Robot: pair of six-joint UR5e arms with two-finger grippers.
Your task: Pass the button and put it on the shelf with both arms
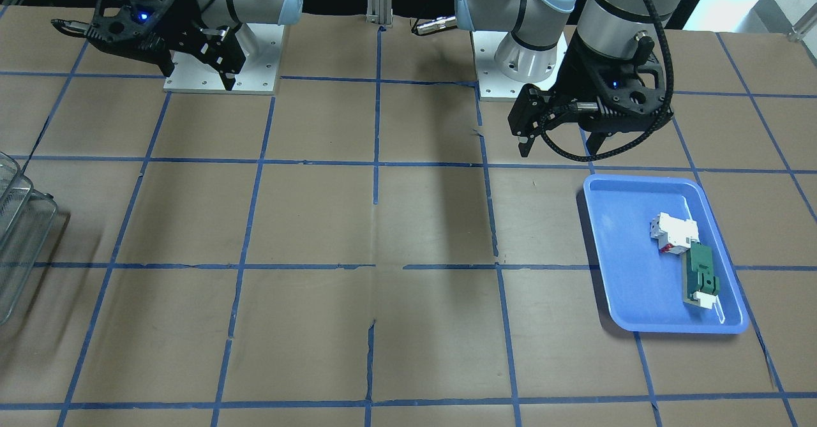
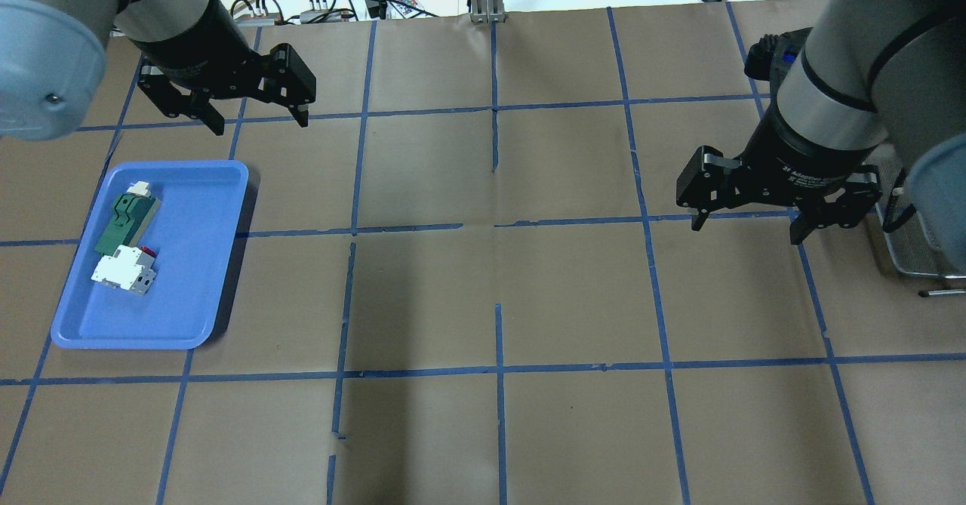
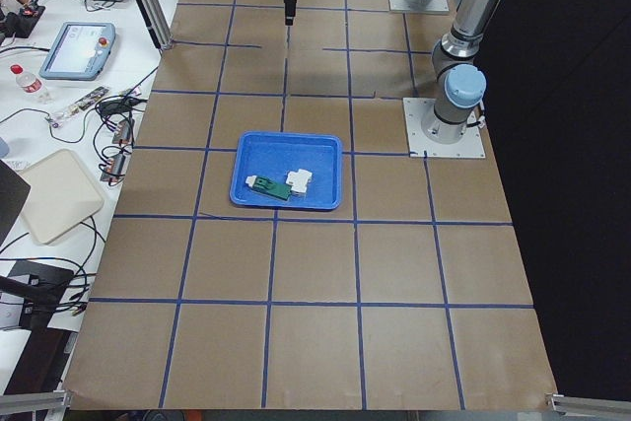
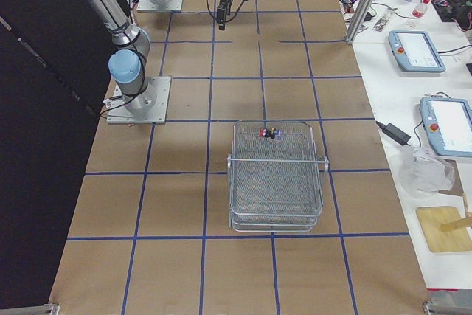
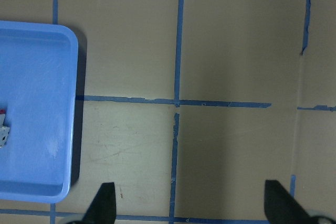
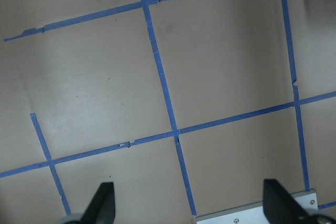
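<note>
Both spread empty, left end effector [image 2: 260,122], right end effector [image 2: 746,232], red-capped button [image 4: 270,133] on shelf [image 4: 276,191]

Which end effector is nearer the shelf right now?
The right end effector, on the side of the shelf; the left end effector hangs over by the blue tray.

white block [image 2: 121,272] and green part [image 2: 122,223] in blue tray [image 2: 192,278].

The left arm [image 1: 616,15] and right arm [image 2: 838,90] are silver-grey tubes with light-blue joint caps. A ribbed black cable [image 1: 667,73] trails along the left one. The left gripper [image 2: 259,121] and right gripper [image 2: 746,232] are black and two-fingered; white lettering rings the right wrist
</note>
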